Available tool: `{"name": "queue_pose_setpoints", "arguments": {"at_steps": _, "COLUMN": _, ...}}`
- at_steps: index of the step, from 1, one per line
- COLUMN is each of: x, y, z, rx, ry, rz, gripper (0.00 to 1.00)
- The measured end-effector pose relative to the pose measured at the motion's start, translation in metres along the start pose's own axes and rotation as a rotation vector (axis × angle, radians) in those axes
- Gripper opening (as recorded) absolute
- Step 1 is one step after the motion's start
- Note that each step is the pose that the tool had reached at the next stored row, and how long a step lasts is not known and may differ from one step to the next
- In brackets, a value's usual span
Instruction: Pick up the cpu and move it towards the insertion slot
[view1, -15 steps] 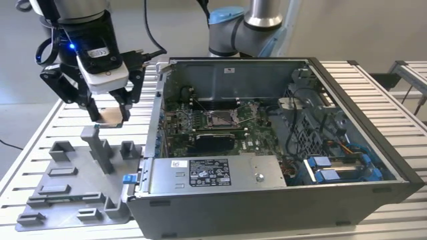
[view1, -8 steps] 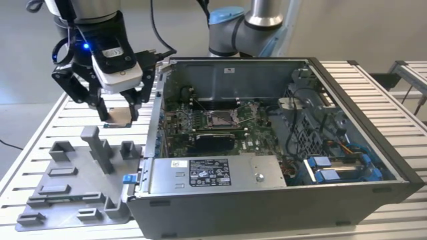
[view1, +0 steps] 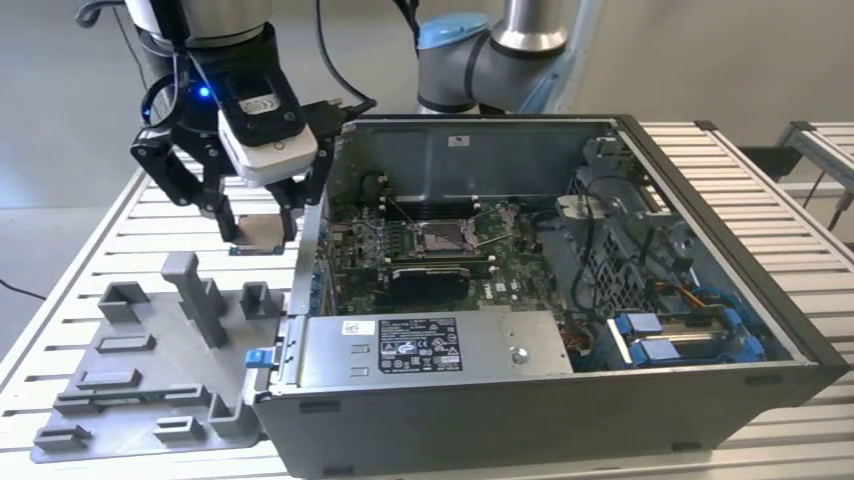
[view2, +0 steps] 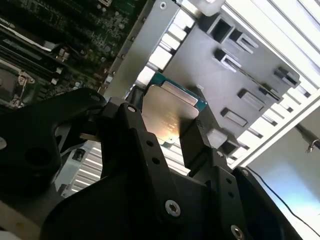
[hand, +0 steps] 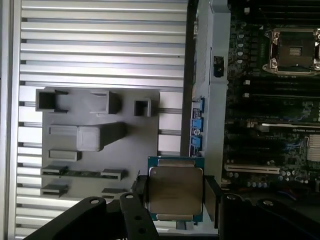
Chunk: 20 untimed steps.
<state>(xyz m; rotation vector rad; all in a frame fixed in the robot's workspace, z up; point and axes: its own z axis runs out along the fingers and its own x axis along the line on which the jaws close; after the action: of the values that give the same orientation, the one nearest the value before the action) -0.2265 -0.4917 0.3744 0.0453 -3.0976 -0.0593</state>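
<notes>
Slatted aluminium table (view1: 80, 250) spans the whole scene, and it lies beneath the gripper (view1: 260, 228). An open computer case (view1: 561, 400) lies on its side on the table, just beside the gripper toward the exterior view's right. Its near wall stands between the gripper and the inside of the case. A green motherboard (view1: 514, 280) covers the case floor beyond that wall.

On the gripper's other side and lower down, a grey plastic tray (view1: 147, 370) with upright posts lies flat on the slats. In the first wrist view, the tray's edge nearest the case passes under the gripper.

The gripper is black with two fingers and hangs from the arm above the table, outside the case. Its fingers (hand: 212, 192) are clamped on two opposite edges of the cpu (hand: 175, 187). The chip is held clear of the tray and the table, with its silvery face turned up toward the wrist.

The insertion slot (view1: 445, 236) sits on the motherboard, well apart from the gripper on the far side of the case wall. Its metal frame is open around a dark centre.
</notes>
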Motion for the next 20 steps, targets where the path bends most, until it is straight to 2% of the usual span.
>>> {"name": "queue_pose_setpoints", "arguments": {"at_steps": 9, "x": -0.0219, "y": -0.0006, "z": -0.001, "rx": 0.0001, "ry": 0.0002, "rz": 0.0, "gripper": 0.0}}
{"name": "queue_pose_setpoints", "arguments": {"at_steps": 20, "x": -0.0619, "y": -0.0017, "z": -0.0028, "rx": 0.0, "ry": 0.0001, "rz": 0.0, "gripper": 0.0}}
